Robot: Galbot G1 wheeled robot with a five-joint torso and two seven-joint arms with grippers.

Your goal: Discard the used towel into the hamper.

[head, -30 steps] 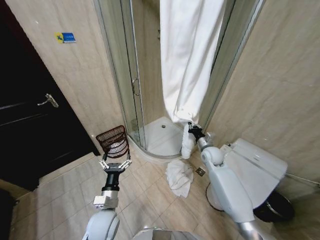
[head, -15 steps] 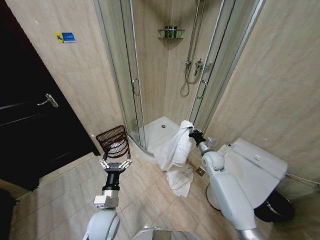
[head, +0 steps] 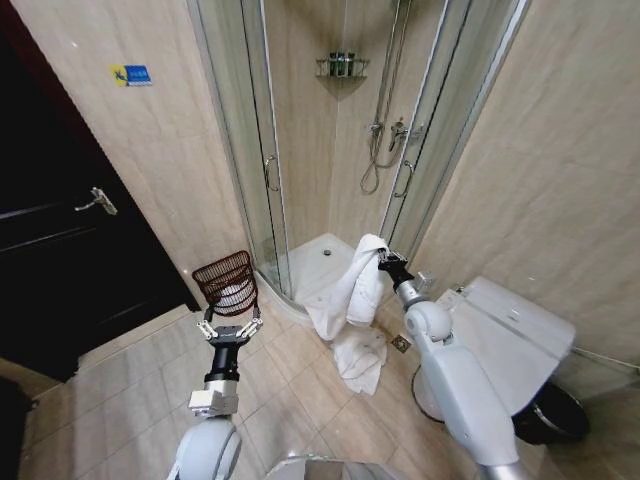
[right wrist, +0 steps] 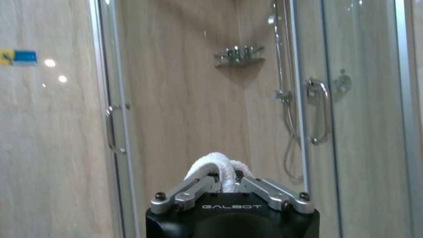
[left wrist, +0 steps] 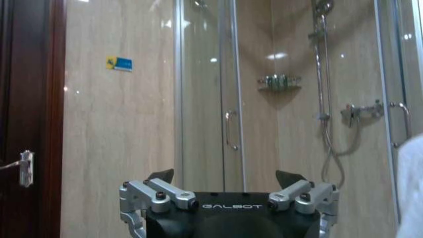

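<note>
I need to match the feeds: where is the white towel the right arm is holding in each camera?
Head view: the towel hangs from the right gripper by the shower entrance, its lower part hanging above the floor.
Left wrist view: a white strip at one edge is probably it.
Right wrist view: a white fold is pinched between the fingers.
Shared landmark: the wire shower shelf.

The small round reddish-brown wire hamper (head: 227,283) is set just beyond the left tool (head: 230,326); the white cloth towel (head: 350,290) is held by the right tool (head: 381,263), right of it, before the glass shower stall (head: 330,150).
</note>
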